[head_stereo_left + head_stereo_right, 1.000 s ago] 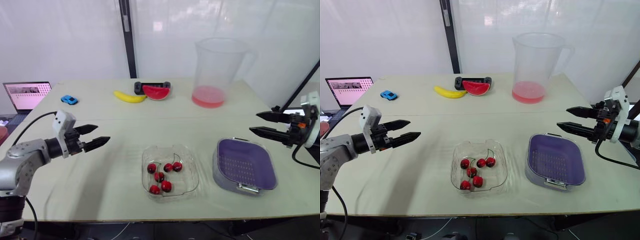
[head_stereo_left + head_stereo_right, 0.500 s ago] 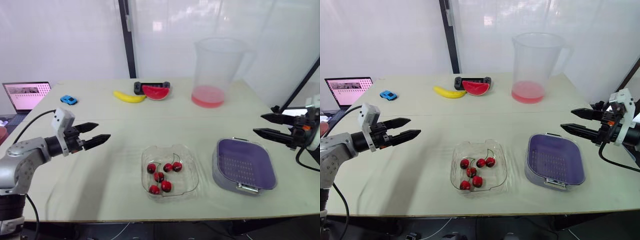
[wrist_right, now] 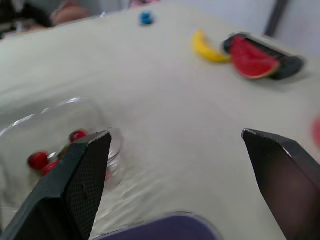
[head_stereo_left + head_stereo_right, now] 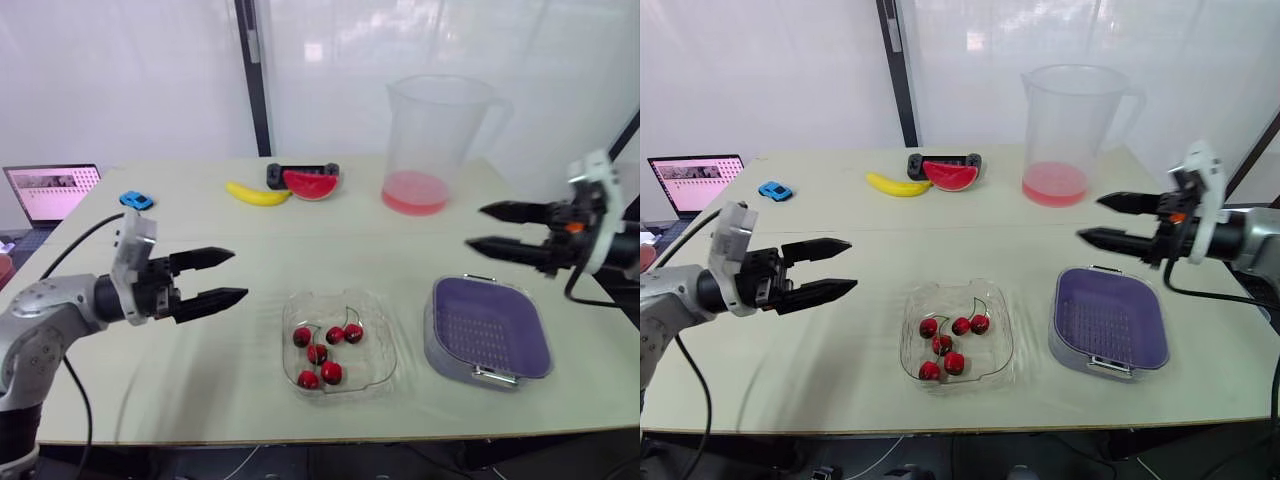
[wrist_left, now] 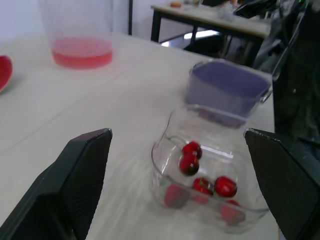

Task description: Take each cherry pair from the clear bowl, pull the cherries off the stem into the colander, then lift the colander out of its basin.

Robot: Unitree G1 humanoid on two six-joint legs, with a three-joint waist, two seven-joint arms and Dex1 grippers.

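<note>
Left eye view shows cherries (image 4: 325, 355) lying in the clear bowl (image 4: 386, 340) at 9 o'clock of the colander (image 4: 490, 330), while the left end effector (image 4: 238, 273) and right end effector (image 4: 475, 227) hover empty, fingers apart, probably poised for a first pick.

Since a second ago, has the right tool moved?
Yes. The right tool has moved toward the robot's left, closer to the pitcher and further in over the table behind the colander.
</note>
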